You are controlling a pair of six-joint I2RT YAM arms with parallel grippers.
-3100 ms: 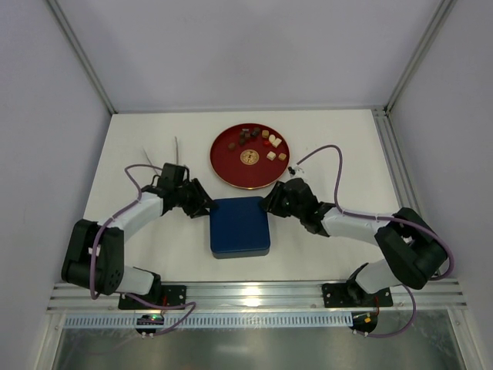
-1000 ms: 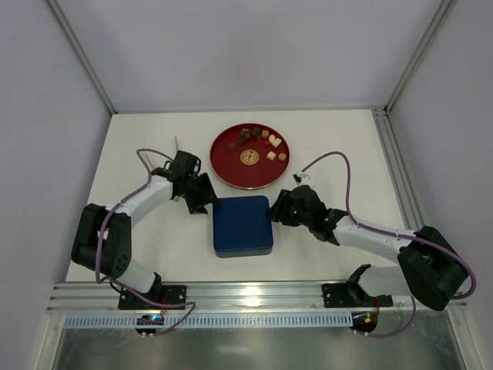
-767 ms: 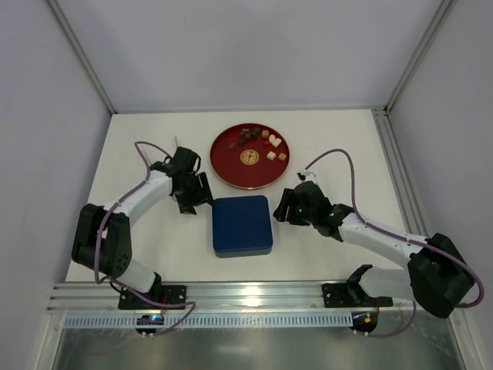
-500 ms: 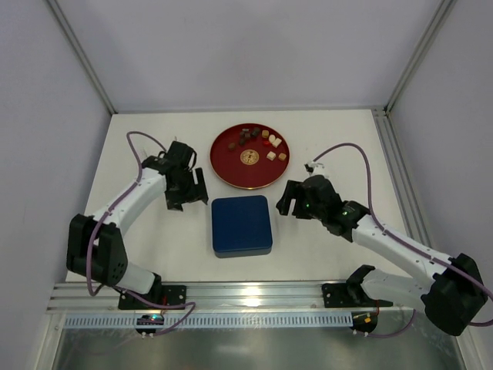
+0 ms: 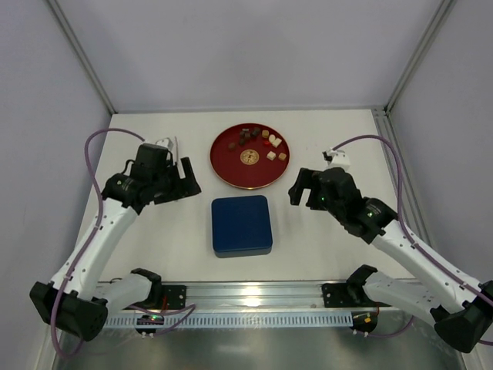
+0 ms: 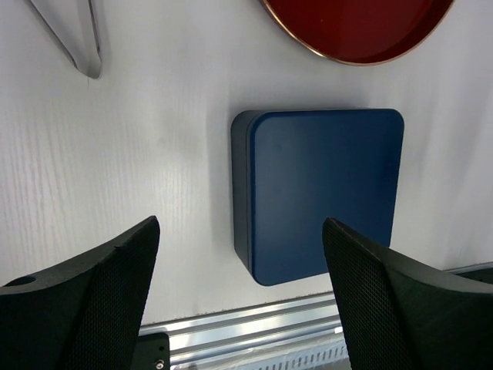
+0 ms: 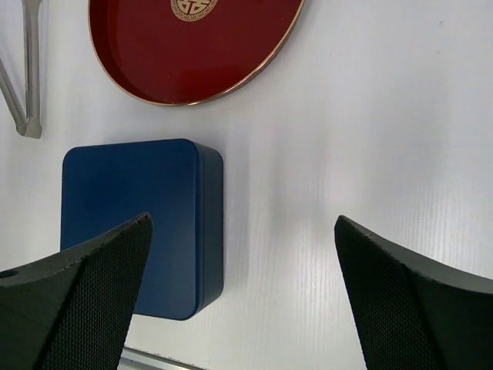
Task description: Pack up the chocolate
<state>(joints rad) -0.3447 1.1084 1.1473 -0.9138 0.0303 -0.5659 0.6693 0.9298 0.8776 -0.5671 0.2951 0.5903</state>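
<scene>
The chocolate (image 5: 257,139), small brown, cream and reddish pieces, lies on the far half of a round red plate (image 5: 225,168). It does not show in either wrist view. In front of the plate sits a closed dark blue square box (image 5: 241,225) (image 6: 323,193) (image 7: 139,223). My left gripper (image 5: 189,179) (image 6: 239,231) hangs open above the table to the box's left. My right gripper (image 5: 296,187) (image 7: 243,223) hangs open to the box's right. Neither holds anything.
Metal tongs (image 5: 176,148) (image 6: 77,46) (image 7: 23,77) lie left of the plate. A gold emblem (image 5: 249,156) (image 7: 192,6) marks the plate's middle. An aluminium rail (image 5: 254,293) runs along the near table edge, and frame posts stand at the far corners.
Both grippers have let go of the blue box's sides, opened wide and lifted up and outward. The box stays where it was.
</scene>
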